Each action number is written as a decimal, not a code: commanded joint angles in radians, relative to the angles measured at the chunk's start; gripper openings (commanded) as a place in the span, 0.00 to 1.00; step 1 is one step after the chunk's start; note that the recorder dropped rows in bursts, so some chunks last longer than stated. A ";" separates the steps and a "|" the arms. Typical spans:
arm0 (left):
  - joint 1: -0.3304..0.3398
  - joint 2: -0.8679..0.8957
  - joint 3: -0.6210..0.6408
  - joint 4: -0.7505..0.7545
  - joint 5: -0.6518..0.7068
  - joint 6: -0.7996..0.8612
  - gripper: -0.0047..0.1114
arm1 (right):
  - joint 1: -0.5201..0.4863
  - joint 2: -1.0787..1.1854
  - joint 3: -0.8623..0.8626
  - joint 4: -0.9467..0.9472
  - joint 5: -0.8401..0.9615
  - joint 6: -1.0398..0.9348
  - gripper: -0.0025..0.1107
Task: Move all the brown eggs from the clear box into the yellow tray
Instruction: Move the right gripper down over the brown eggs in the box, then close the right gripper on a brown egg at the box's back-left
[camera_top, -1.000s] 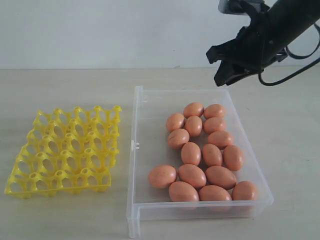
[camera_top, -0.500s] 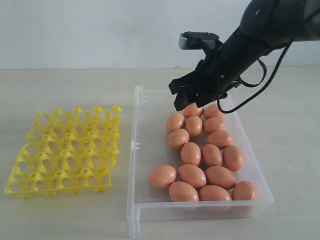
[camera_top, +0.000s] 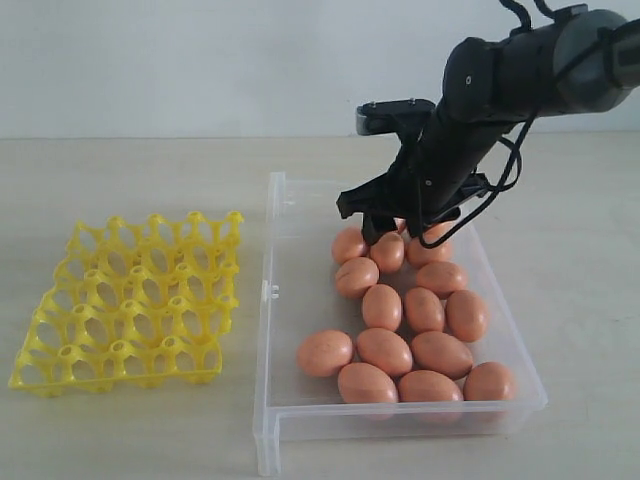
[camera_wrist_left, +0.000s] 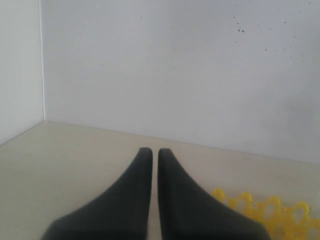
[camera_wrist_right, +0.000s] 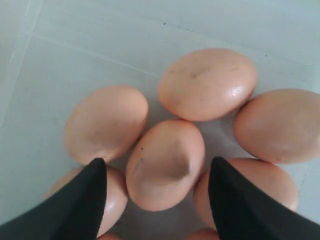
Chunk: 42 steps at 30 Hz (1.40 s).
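The black right gripper (camera_top: 393, 230) is hanging low over the far end of the large clear plastic rectangular box (camera_top: 300, 262), which is sitting on the right half of the pale beige table (camera_top: 120, 180), its long side running from the near edge towards the far one. The jaws are standing wide and are gripping nothing. In the right wrist view the right gripper (camera_wrist_right: 157, 167) is straddling one smooth orange-brown oval egg (camera_wrist_right: 165, 162), a dark finger (camera_wrist_right: 82, 200) poised on either side of it. Whether either finger is touching the shell, I cannot tell. Four more eggs are crowding round that one, pressed right up against it. Across the box the brown eggs (camera_top: 384, 350) are lying in a loose cluster over the right part of the floor, from the far end down to the near wall, while the strip along the left wall is lying bare. Over by the table's left edge, the bright yellow plastic egg tray (camera_top: 115, 374) with its grid of open cups and raised pegs is sitting close beside the box, and no egg is sitting in any cup. The left gripper (camera_wrist_left: 152, 152) is hanging above the table with its two black fingers pressed together and gripping nothing, a corner of the yellow tray (camera_wrist_left: 270, 212) peeking in just beside it and a plain white wall (camera_wrist_left: 175, 65) filling the background.
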 joint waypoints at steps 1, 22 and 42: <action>0.001 -0.003 0.004 -0.011 -0.002 -0.011 0.07 | 0.001 0.026 -0.006 0.009 -0.034 0.018 0.49; 0.001 -0.003 0.004 -0.011 -0.002 -0.011 0.07 | 0.001 0.090 -0.006 -0.017 -0.066 0.052 0.49; 0.001 -0.003 0.004 -0.011 0.000 -0.011 0.07 | 0.001 0.069 -0.006 -0.017 -0.116 -0.140 0.02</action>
